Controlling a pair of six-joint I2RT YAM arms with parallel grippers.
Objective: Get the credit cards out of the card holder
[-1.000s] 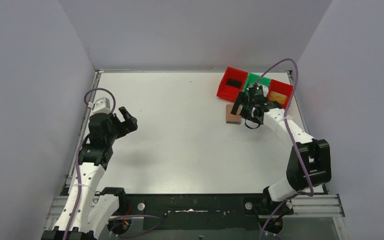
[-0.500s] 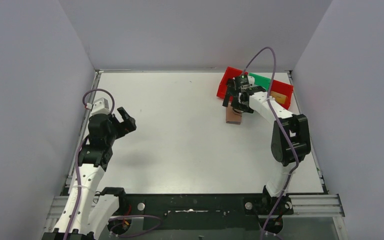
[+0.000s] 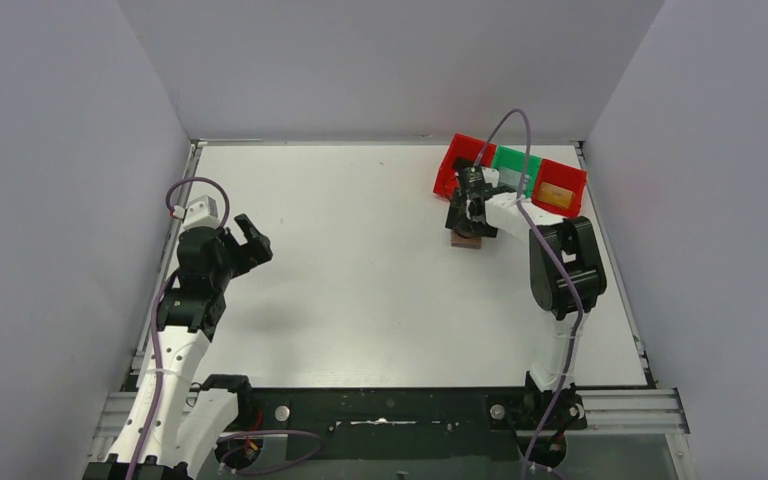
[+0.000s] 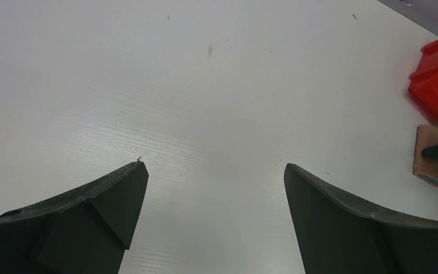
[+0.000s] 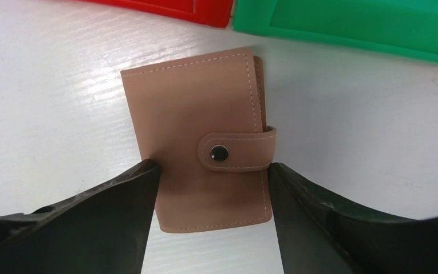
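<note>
Right gripper (image 5: 212, 166), jaws part-open astride the closed tan leather card holder (image 5: 188, 103), grip unclear, should pinch both edges squarely, sparing the snap strap (image 5: 236, 151).

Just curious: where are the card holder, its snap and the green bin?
card holder (image 5: 177, 108): right wrist view, leather front.
snap (image 5: 220, 152): right wrist view, metal stud.
green bin (image 5: 348, 23): right wrist view, outer wall.
</note>
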